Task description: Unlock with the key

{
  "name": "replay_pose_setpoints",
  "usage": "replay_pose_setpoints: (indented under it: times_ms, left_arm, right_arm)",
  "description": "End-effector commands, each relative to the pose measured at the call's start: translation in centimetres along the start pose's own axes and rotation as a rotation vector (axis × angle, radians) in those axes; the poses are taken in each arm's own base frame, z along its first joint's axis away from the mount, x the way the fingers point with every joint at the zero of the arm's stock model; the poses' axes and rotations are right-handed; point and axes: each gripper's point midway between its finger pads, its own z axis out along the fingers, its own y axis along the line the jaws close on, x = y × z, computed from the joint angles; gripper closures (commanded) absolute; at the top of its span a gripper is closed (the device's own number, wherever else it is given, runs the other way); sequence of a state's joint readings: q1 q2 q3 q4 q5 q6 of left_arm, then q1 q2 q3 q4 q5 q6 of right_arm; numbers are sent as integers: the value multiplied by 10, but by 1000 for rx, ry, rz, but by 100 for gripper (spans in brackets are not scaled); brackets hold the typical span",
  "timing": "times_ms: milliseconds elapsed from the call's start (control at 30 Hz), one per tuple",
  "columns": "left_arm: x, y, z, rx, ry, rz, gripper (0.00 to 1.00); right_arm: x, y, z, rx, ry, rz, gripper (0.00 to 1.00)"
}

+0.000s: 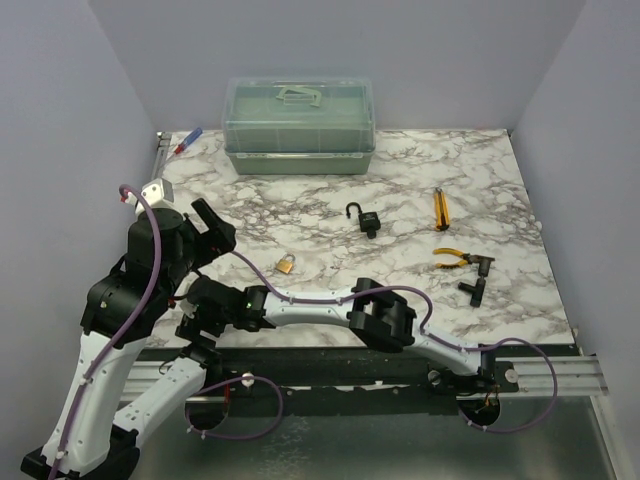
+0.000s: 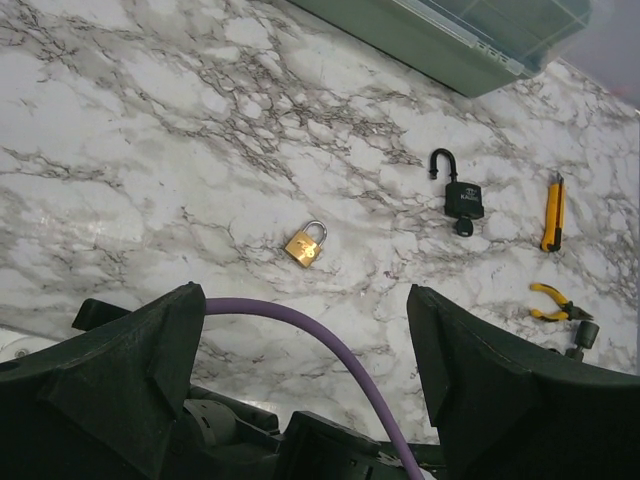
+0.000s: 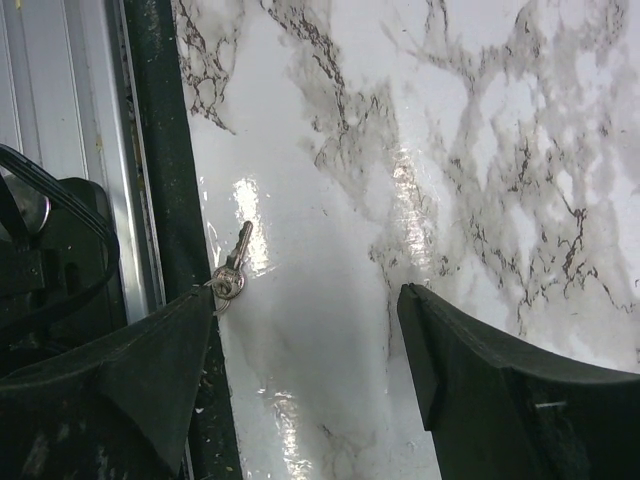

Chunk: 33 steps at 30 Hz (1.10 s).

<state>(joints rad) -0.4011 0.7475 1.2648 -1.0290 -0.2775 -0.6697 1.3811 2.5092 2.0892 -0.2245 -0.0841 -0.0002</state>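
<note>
The black padlock (image 1: 368,218) (image 2: 462,195) lies mid-table with its shackle swung open. The key's (image 2: 463,228) round black head sticks out of its underside. The small brass padlock (image 1: 286,263) (image 2: 306,245) lies shut, nearer the arms. A small silver key on a ring (image 3: 233,268) rests at the table's near edge, right at my right gripper's left fingertip. My right gripper (image 3: 308,295) (image 1: 197,318) is open low over that edge, with nothing between its fingers. My left gripper (image 2: 305,292) (image 1: 213,228) hangs open above the table's left side, holding nothing.
A translucent green toolbox (image 1: 298,125) stands at the back. A yellow utility knife (image 1: 439,208), yellow pliers (image 1: 452,258) and a black fitting (image 1: 478,280) lie at the right. The purple cable (image 2: 330,345) crosses below my left gripper. A metal rail (image 3: 60,120) borders the near edge.
</note>
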Motion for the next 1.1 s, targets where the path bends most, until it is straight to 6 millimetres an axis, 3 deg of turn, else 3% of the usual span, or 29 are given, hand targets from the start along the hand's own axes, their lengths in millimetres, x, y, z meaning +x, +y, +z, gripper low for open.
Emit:
replay_pose_setpoints:
  times_ms: [0,367,633,1067]
  left_arm:
    - [1,-4,4,22,3,20,12]
    - [-14,-16,-1,62,-33,27,12]
    - [-8,-16,4,67,-17,45,12]
    - [-2,-14,10,65,-5,47,12]
  right_arm:
    - [16,68,14,-194,5,-106,17]
    - [27,83,15,-318,-26,-220,17]
    - [58,92,11,-422,11,-340,16]
    - [50,58,26,-208,-46,-342,17]
